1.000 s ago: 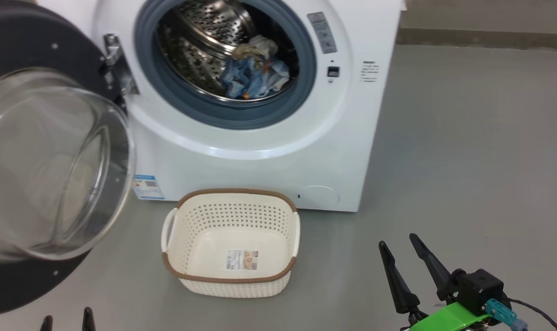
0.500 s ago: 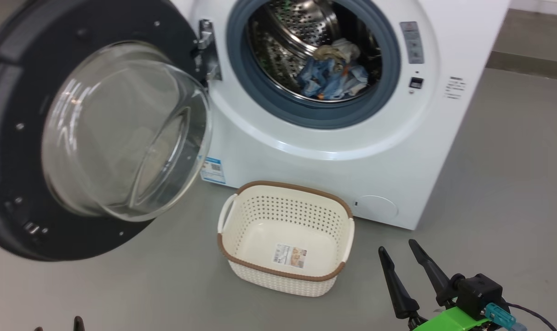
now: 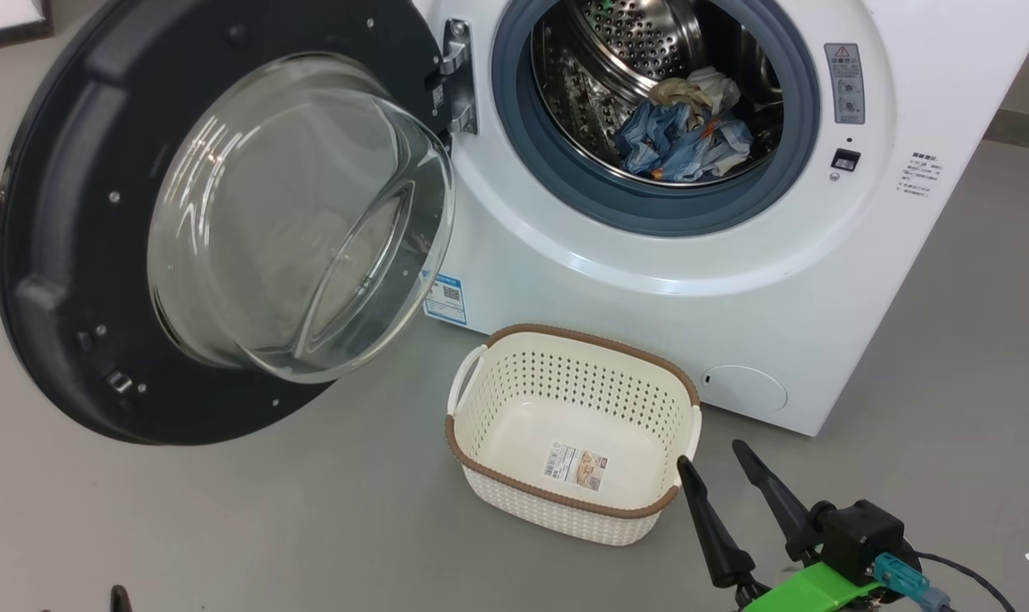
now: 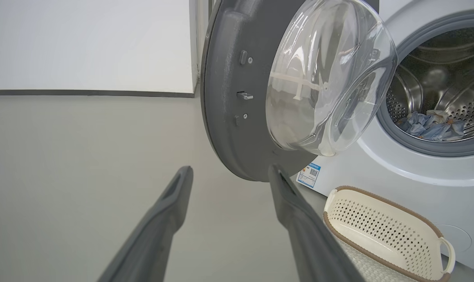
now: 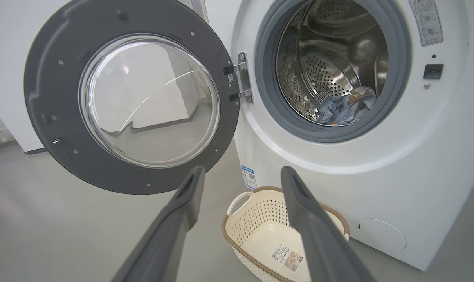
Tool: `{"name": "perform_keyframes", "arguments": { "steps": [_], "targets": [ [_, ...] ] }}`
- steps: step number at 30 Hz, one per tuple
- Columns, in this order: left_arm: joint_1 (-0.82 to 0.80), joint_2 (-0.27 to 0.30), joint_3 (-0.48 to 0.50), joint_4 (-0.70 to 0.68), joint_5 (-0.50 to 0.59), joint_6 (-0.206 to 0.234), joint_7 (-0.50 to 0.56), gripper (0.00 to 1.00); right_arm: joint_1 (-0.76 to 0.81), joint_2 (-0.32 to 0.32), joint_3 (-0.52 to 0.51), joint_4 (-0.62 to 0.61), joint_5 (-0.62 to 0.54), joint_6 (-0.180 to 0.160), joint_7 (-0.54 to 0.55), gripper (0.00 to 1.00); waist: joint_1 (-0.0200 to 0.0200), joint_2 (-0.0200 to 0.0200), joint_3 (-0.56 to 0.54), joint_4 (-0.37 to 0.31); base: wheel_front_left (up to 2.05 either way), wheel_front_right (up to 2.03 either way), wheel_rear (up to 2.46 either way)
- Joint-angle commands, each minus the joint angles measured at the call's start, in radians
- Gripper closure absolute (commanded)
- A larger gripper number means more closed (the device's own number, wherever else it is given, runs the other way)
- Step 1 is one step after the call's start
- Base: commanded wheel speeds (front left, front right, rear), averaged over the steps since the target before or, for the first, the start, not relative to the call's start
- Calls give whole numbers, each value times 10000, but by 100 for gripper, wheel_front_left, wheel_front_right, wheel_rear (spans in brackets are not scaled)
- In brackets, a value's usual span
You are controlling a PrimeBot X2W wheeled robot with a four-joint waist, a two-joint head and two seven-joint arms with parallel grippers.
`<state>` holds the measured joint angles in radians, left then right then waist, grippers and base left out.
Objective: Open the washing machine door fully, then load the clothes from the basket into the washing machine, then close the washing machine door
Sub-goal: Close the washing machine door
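The washing machine point(image 3: 650, 280) stands on the grey floor point(image 3: 225, 527) with its mouth uncovered. The washing machine door point(image 3: 64, 212) is swung wide to the left on its hinge point(image 3: 456, 76). Its dark inner rim and the bulging glass window point(image 3: 293, 221) face outward toward the robot.

The clothes point(image 3: 680, 140) lie as a small crumpled bundle inside the steel drum point(image 3: 624, 51), low on its far side behind the grey-blue gasket point(image 3: 565, 183). The bundle is light blue fabric with orange flecks, with a pale piece on top.

The basket point(image 3: 565, 523) sits on the floor just in front of the machine, below the opening. Nothing is in it but the label sticker point(image 3: 578, 466) on its bottom. A blue energy sticker point(image 3: 444, 297) shows on the machine's front beside the basket's left handle, and a round flap point(image 3: 745, 389) lies low on the right.

The right gripper point(image 3: 709, 453) hangs at the lower right of the head view. Its jaws are spread apart and hold nothing. One fingertip overlaps the basket's near right corner in that view, and whether it touches cannot be told.

The left gripper point(image 4: 229, 169) points toward the lower edge of the open door. Its jaws are also parted wide and empty, and the basket lies to their right.
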<state>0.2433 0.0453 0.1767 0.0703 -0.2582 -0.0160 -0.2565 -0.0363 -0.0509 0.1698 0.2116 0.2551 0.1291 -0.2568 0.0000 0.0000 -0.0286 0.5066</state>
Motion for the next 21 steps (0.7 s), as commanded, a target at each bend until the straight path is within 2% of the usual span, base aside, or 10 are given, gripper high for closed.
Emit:
{"name": "perform_keyframes", "arguments": {
  "steps": [1,15,16,17,21],
  "targets": [
    [-64,49,351,-311,-126,129,-53,0,-490,7,289,-184,-82,16,-49,0,0,0,25,14,0,0,0],
    [62,49,277,-484,-273,325,-53,2,-600,7,333,-41,-149,16,-49,0,0,0,64,9,0,0,0],
    [67,49,267,-480,-304,308,-53,62,-599,7,332,-39,-144,16,-49,0,0,0,66,7,0,0,0],
    [76,49,252,-471,-302,273,-53,100,-597,7,332,-36,-141,16,-49,0,0,0,66,4,0,0,0],
    [75,49,249,-456,-429,72,-53,100,-567,7,317,-52,-121,16,-49,0,0,0,65,-8,0,0,0]
  ]
}}
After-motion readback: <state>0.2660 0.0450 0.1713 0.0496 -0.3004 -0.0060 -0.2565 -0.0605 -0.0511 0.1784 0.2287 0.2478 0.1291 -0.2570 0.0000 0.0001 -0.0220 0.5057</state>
